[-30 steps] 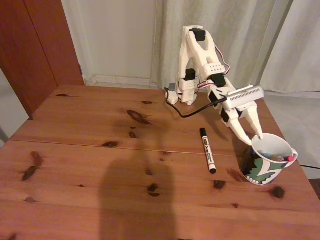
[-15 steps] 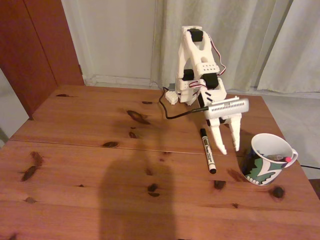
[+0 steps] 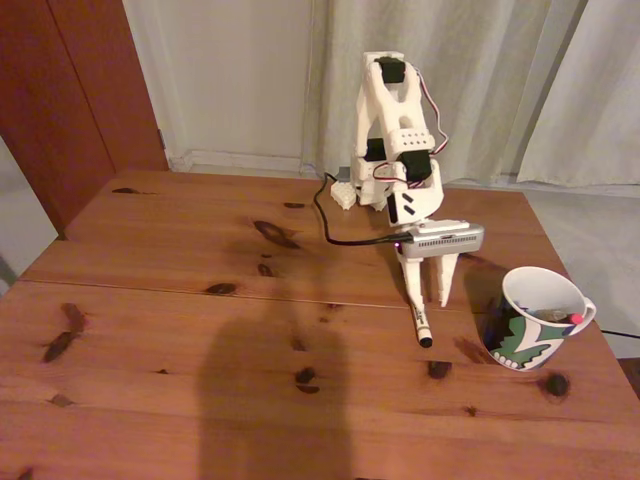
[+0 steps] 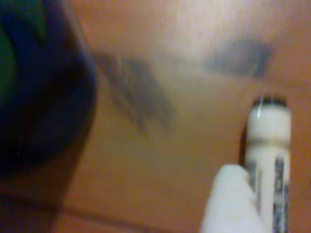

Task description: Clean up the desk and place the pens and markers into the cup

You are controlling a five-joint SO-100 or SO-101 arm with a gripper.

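While the desk (image 3: 180, 330) lies almost cleared, with the cup (image 3: 535, 318) standing near its right edge in the fixed view, one stick left out on the wood. Inside the cup, a red-pink pen end (image 3: 579, 317) resting against the rim. Left of the cup, apart from it, the white marker (image 3: 421, 322) lying flat on the desk, its near black cap pointing toward the camera, its far part hidden behind the arm. Above it the gripper (image 3: 431, 298), tilted well off straight down, fingers spread a little and holding nothing, tips low over the marker's upper half. Cannot tell from the fixed view whether the tips already touch the wood. In the wrist view, blurred, a white fingertip (image 4: 229, 201) just beside the marker barrel (image 4: 267, 160), to its left, with the dark wall of the cup at far left.

Step in hand, by the look of it: straddling the marker. Best done by centring the fingers across the barrel, one on each side, not along it; lowering fully before closing; gripping near mid-length to avoid tipping when lifted; closing gently, since a round barrel may roll aside
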